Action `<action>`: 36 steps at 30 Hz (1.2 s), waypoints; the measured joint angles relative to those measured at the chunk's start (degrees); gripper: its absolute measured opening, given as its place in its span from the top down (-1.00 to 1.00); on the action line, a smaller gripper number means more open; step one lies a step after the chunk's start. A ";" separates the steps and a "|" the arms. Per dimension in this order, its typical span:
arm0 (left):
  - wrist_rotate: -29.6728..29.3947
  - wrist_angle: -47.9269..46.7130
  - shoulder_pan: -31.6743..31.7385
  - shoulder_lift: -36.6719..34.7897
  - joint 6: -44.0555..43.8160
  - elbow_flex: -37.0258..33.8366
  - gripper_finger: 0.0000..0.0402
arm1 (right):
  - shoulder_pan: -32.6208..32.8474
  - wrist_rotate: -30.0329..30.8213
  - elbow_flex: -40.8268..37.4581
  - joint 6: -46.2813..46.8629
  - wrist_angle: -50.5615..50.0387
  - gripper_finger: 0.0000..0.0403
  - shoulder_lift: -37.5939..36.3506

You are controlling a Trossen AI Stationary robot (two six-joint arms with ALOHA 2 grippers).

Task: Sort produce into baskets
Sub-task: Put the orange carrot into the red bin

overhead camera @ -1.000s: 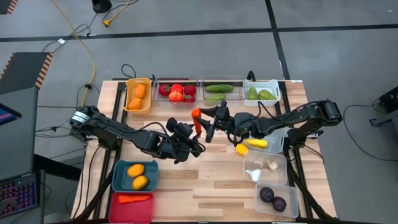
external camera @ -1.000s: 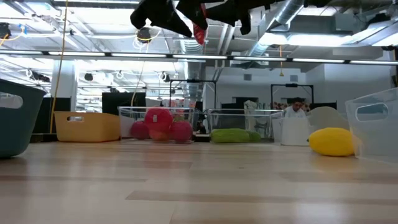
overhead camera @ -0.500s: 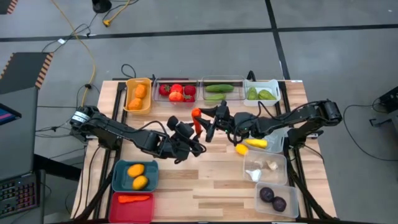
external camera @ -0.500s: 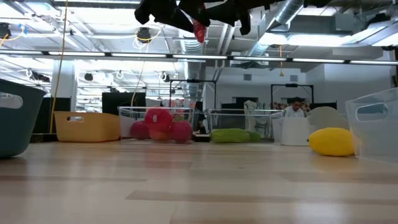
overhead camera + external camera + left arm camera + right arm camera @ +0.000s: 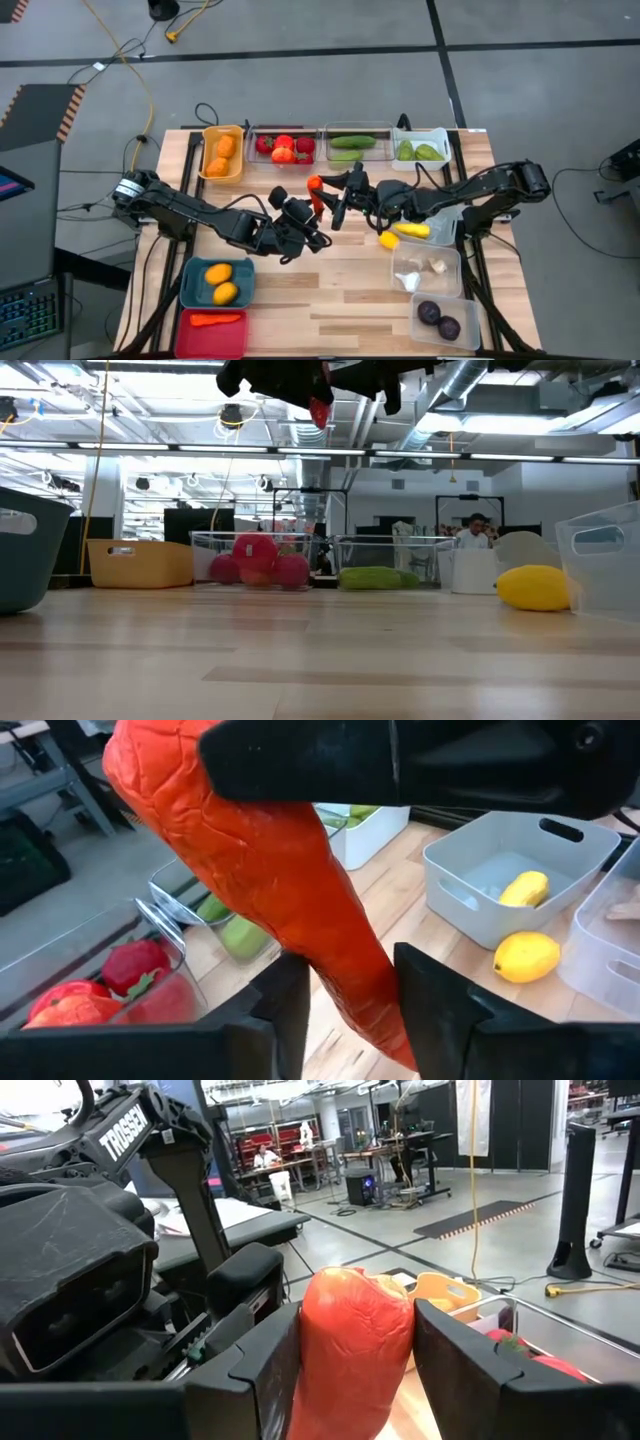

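Observation:
A long red-orange pepper (image 5: pixel 316 196) hangs in the air above the table's middle, between both grippers. My right gripper (image 5: pixel 326 194) is shut on its thick upper end (image 5: pixel 355 1340). My left gripper (image 5: pixel 308 212) is shut around its tapering lower part (image 5: pixel 350 990). In the low view the pepper (image 5: pixel 320 410) shows high up under the dark arms. The bins stand along the table's far, left-near and right-near sides. My left gripper has the pepper's tapering lower part (image 5: pixel 345 975) pinched between its two fingers (image 5: pixel 285 1010), which lie across it. The pepper is clear of the table, its narrow tip below the fingers. My right gripper pinches the pepper's thick upper end (image 5: pixel 350 1310) between its two fingers (image 5: pixel 270 1360), coming level from the table's right side. The pepper hangs down from this hold, lifted clear.
At the far edge stand an orange-yellow bin (image 5: pixel 222 152), a clear bin with red produce (image 5: pixel 284 147), a clear bin with green cucumbers (image 5: pixel 352 145) and a white bin (image 5: pixel 421 148). A teal bin (image 5: pixel 216 281) and a red bin (image 5: pixel 211 330) stand near left. Clear bins (image 5: pixel 425 268) and yellow lemons (image 5: pixel 410 231) lie right.
My left gripper has edged up and toward the table's right, closer in on the pepper. My right gripper and the pepper have kept their place.

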 joint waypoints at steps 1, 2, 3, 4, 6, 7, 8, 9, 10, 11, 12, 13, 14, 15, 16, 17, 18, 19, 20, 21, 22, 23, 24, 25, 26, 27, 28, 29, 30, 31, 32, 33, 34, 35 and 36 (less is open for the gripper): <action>-0.02 -0.02 0.02 0.00 0.00 -0.02 0.43 | -0.02 0.00 0.00 0.00 0.02 -0.04 0.00; -0.06 -0.02 0.03 0.00 0.00 -0.02 0.47 | -0.02 0.00 0.00 0.00 0.02 -0.04 0.00; -0.06 -0.02 0.08 0.00 0.04 -0.02 0.49 | -0.02 0.00 0.00 0.01 0.02 -0.04 0.00; -0.06 -0.02 0.13 0.00 0.04 -0.02 0.51 | -0.02 0.04 0.00 0.01 0.02 -0.04 0.00; -0.08 -0.12 0.15 0.00 0.08 -0.02 0.52 | -0.04 0.04 0.00 0.02 0.01 -0.04 0.00; -0.18 -0.28 0.15 0.00 0.09 -0.02 0.52 | -0.04 0.04 0.00 0.02 0.01 -0.04 0.00; -0.23 -0.54 0.15 0.00 0.09 -0.02 0.52 | -0.04 0.02 0.00 0.02 0.00 -0.04 0.00; -0.23 -0.77 0.15 0.00 0.11 -0.02 0.51 | -0.04 0.02 0.00 0.04 -0.06 -0.04 0.00; -0.21 -0.90 0.15 0.00 0.18 -0.02 0.51 | -0.04 0.02 0.00 0.04 -0.18 -0.04 0.00; -0.21 -0.93 0.15 0.00 0.20 -0.02 0.50 | -0.04 0.02 0.00 0.06 -0.23 -0.04 0.00; -0.21 -0.91 0.15 0.00 0.20 -0.02 0.50 | -0.04 0.01 0.00 0.07 -0.23 -0.04 0.00; -0.21 -0.91 0.15 0.00 0.22 -0.02 0.50 | -0.04 0.00 0.00 0.10 -0.22 -0.04 0.00; -0.21 -0.91 0.15 0.00 0.25 -0.02 0.50 | -0.04 0.00 0.00 0.11 -0.23 -0.04 0.00; -0.21 -0.93 0.15 0.00 0.28 -0.02 0.50 | -0.04 -0.01 0.00 0.11 -0.24 -0.05 0.00; -0.21 -0.95 0.15 0.00 0.30 -0.02 0.50 | -0.04 -0.07 0.00 0.17 -0.24 -0.06 0.00; -0.20 -0.98 0.15 0.00 0.38 -0.02 0.50 | -0.04 -0.35 0.00 0.30 -0.19 -0.08 0.00; -0.21 -0.98 0.15 0.00 0.49 -0.02 0.50 | -0.04 -0.44 0.02 0.46 -0.17 -0.10 0.00; -0.17 -0.96 0.15 0.00 0.60 -0.02 0.50 | -0.04 -0.62 0.02 0.77 -0.17 -0.13 0.00; -0.14 -0.94 0.15 0.00 0.70 -0.02 0.50 | 0.00 -0.79 0.02 1.39 -0.19 -0.16 0.00; -0.13 -0.88 0.15 0.00 0.83 -0.02 0.50 | -0.06 -0.88 0.02 1.85 -0.37 -0.18 0.01; -0.12 -0.87 0.15 0.00 0.87 -0.02 0.50 | -0.21 -1.00 0.02 1.97 -0.48 -0.21 0.07; -0.13 -0.84 0.16 0.00 0.87 -0.02 0.50 | -0.41 -1.04 0.02 1.95 -0.58 -0.23 0.09; -0.12 -0.83 0.17 0.00 0.87 -0.02 0.50 | -0.48 -1.05 0.02 1.94 -0.68 -0.25 0.09; 0.11 -0.83 0.17 0.00 0.87 -0.02 0.50 | -0.49 -1.05 0.02 1.91 -0.70 -0.26 0.09; 0.61 -0.81 0.17 0.00 0.87 -0.02 0.50 | -0.59 -1.04 0.02 1.50 -0.68 -0.27 0.09; 1.31 -0.83 0.17 0.00 0.85 -0.02 0.50 | -0.75 -1.03 0.02 0.57 -0.68 -0.27 0.09; 2.00 -0.89 0.17 -0.13 0.79 -0.02 0.50 | -0.83 -1.01 0.02 -1.04 -0.69 -0.27 0.07; 2.97 -0.98 0.17 -0.23 0.43 -0.02 0.50 | -0.79 -1.01 0.02 -2.91 -1.11 -0.27 -0.27; 3.90 -0.94 0.17 -0.34 0.12 -0.02 0.50 | -0.70 -1.01 0.02 -4.83 -1.74 -0.27 -0.61; 4.78 -0.94 0.17 -0.43 -0.11 -0.02 0.50 | -0.66 -1.01 0.02 -6.50 -2.25 -0.27 -1.05; 5.82 -1.05 0.17 -0.62 -0.43 -0.02 0.50 | -0.56 -0.98 0.02 -7.67 -3.19 -0.27 -1.74; 7.01 -1.53 0.10 -0.84 -0.72 -0.02 0.50 | -0.27 -0.94 0.02 -8.13 -4.55 -0.27 -2.59; 8.18 -1.81 0.03 -0.97 -1.23 -0.02 0.50 | -0.17 -0.94 0.02 -8.13 -5.72 -0.27 -3.43; 9.30 -1.88 0.00 -1.08 -1.82 -0.01 0.50 | 0.01 -0.92 0.02 -8.15 -6.99 -0.27 -4.43; 10.06 -2.31 0.00 -1.18 -2.24 0.03 0.50 | 0.11 -0.86 0.02 -8.15 -8.40 -0.27 -5.48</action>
